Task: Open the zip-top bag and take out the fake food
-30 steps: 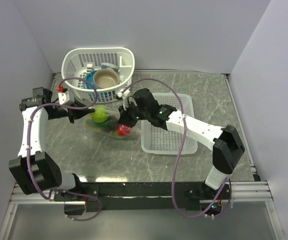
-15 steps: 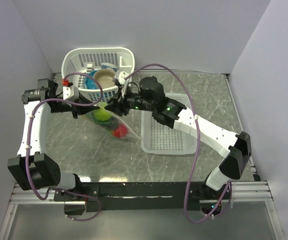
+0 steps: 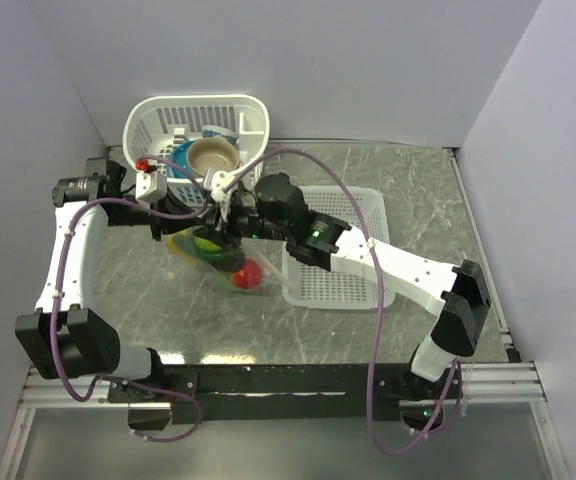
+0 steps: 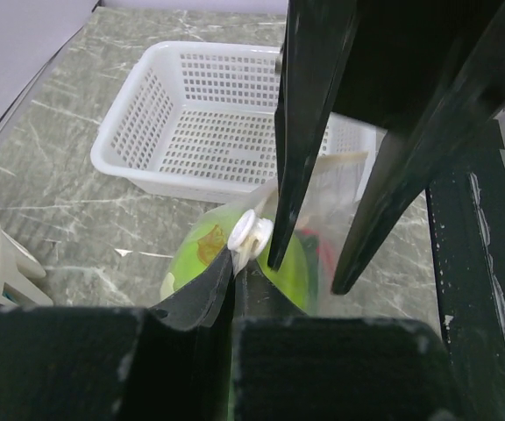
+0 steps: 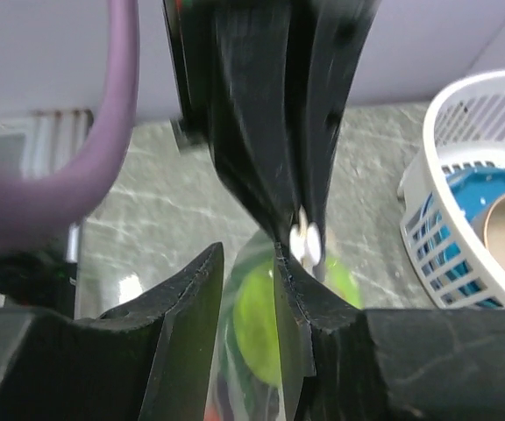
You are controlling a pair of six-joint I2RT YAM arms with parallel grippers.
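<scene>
The zip-top bag (image 3: 218,262), with lime-green and red fake food (image 3: 206,241) seen inside, is held over the table (image 3: 418,190) beside the white mesh tray (image 3: 340,300), its top edge pinched by the closed left gripper (image 4: 235,267), while the right gripper (image 5: 247,263) is spread astride that edge.

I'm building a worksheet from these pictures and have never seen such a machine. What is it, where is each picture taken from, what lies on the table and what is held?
These are two robot arms bolted to a table's edge, each ending in two jaws. One picture looks down from above; the other two come from cameras on the wrists. On the table stand a white basket with a cup in it and a mesh tray. The left arm has its jaws shut on the top edge of a clear zip-top bag, with a lime-green fruit and a red piece inside. The right arm's jaws stand apart beside that edge.
</scene>
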